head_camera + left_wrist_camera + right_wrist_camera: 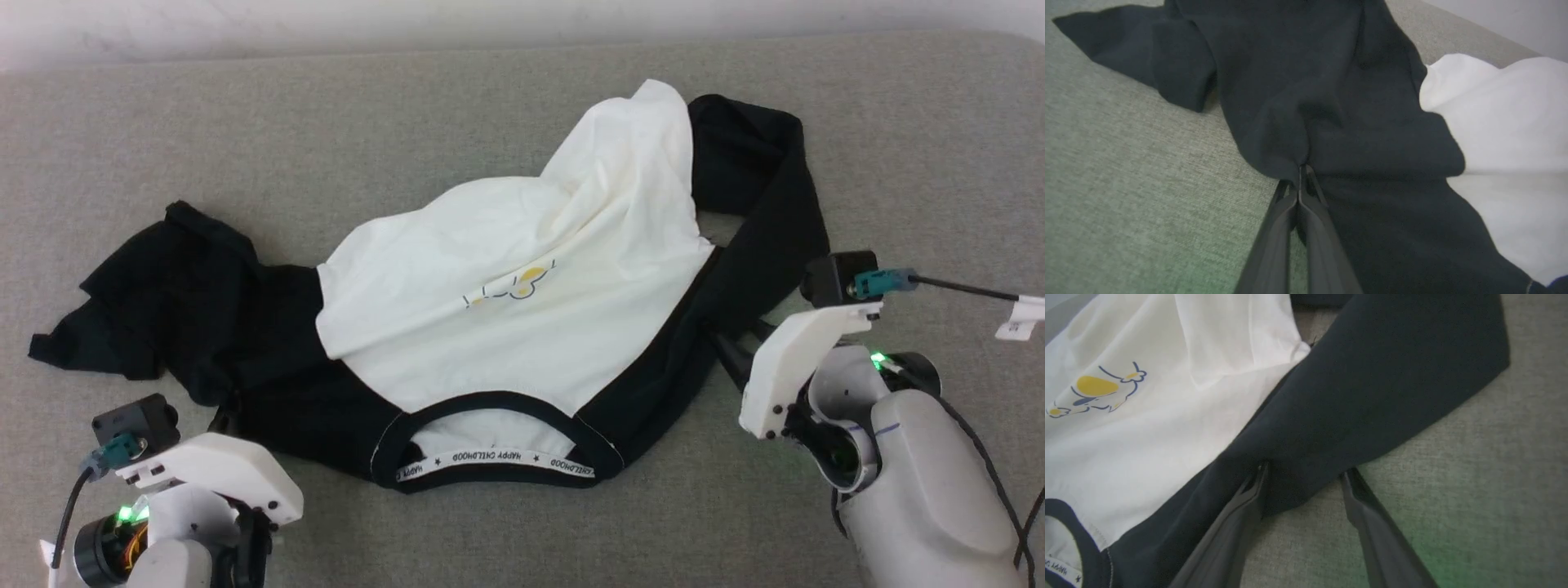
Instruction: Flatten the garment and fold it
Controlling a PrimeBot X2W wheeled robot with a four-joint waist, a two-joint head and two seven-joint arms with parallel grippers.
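Now the left gripper (1302,169) reaches in low, pinched tight on black cloth of the garment (522,269), which lies crumpled on the grey cushion (163,122). Right gripper (1304,471) angles in wide open, its fingers straddling the opposite black sleeve edge, nothing held.

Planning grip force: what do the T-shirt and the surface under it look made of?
The garment: soft matte knit, probably cotton jersey; it drapes in loose folds. The grey surface: coarse matte woven fabric, likely upholstery; flecked weave shows.
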